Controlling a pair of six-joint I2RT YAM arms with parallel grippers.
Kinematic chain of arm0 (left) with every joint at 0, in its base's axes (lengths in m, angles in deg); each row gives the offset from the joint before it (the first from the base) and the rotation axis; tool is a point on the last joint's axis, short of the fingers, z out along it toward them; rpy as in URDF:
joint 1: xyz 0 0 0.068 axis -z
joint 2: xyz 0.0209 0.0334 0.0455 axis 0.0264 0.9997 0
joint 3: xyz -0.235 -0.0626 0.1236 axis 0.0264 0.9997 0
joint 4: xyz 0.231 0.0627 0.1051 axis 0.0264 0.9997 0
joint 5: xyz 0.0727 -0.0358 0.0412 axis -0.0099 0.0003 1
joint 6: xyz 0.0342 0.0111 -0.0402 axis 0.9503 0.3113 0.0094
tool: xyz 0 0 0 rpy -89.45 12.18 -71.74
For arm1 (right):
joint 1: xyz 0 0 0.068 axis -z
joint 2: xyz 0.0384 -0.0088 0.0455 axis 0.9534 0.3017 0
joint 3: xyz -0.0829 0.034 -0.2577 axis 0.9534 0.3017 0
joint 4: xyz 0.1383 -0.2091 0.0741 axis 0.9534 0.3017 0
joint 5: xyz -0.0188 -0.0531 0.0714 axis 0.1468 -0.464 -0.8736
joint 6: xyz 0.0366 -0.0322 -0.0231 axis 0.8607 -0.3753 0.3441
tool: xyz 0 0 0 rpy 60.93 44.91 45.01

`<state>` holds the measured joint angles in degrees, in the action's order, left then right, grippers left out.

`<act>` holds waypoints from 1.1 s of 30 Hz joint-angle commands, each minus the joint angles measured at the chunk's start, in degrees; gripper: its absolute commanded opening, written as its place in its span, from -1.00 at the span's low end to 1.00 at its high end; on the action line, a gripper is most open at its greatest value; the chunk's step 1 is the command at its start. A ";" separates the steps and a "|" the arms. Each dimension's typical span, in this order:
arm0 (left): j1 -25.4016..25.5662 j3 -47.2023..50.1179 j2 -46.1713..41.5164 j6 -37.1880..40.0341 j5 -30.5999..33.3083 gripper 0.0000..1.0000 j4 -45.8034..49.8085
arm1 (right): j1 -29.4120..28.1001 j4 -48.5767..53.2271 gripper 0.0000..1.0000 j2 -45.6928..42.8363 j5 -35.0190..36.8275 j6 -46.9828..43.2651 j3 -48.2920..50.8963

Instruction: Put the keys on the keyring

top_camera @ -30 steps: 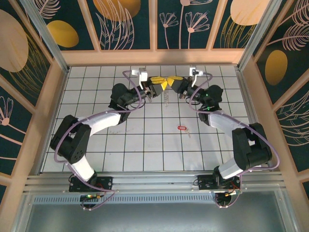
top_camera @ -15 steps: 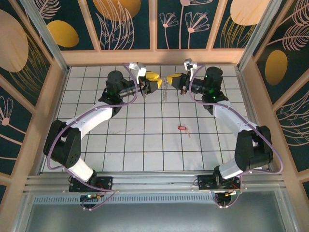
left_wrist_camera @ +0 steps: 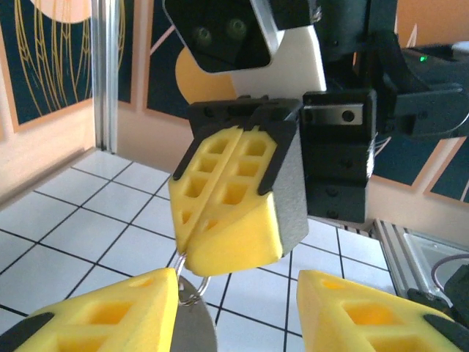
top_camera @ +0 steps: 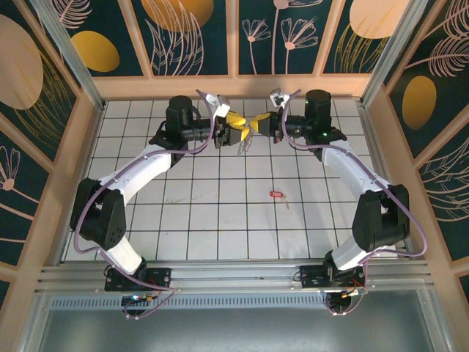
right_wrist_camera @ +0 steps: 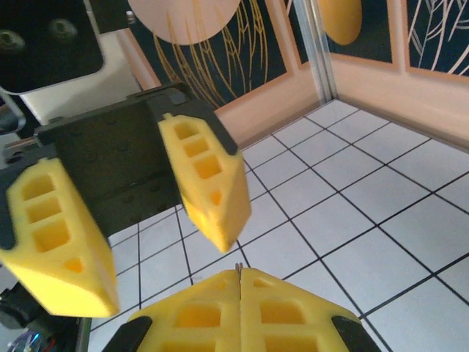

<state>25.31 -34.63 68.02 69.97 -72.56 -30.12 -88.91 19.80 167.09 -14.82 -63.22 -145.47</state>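
White grid table (top_camera: 220,220), floral walls (top_camera: 198,37), left pincer (top_camera: 235,127) spread, right pincer (left_wrist_camera: 227,220) pinching keyring (left_wrist_camera: 192,287), red key (top_camera: 276,194) mid-table

The keyring (left_wrist_camera: 193,323), blurred, is cut off by the left wrist view's bottom edge.

Top overhead from behind; wrist cams close, apparently facing.

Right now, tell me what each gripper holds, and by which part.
Right gripper pinches the keyring by its top end; it dangles below. Left gripper is open, holding nothing.
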 commanded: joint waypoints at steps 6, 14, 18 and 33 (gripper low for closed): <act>-1.60 -1.68 1.37 1.49 -4.96 -0.03 1.66 | 0.68 3.37 -1.00 -0.57 -3.76 -4.43 -1.36; -1.87 -3.03 4.57 -1.83 -11.24 0.00 -0.23 | 0.89 1.78 -1.00 -1.29 -6.51 -3.29 -0.46; -1.87 -3.69 6.03 -3.94 -13.04 0.01 -1.48 | 0.74 -0.11 -1.00 -1.38 -7.62 -1.76 0.12; -1.87 -3.30 6.87 -11.34 -15.03 -0.01 -10.82 | -0.14 -1.29 -1.00 -0.71 -7.83 -1.15 0.82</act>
<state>23.65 -36.42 74.38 60.31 -85.74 -37.53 -88.67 21.22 167.09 -20.67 -64.77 -145.03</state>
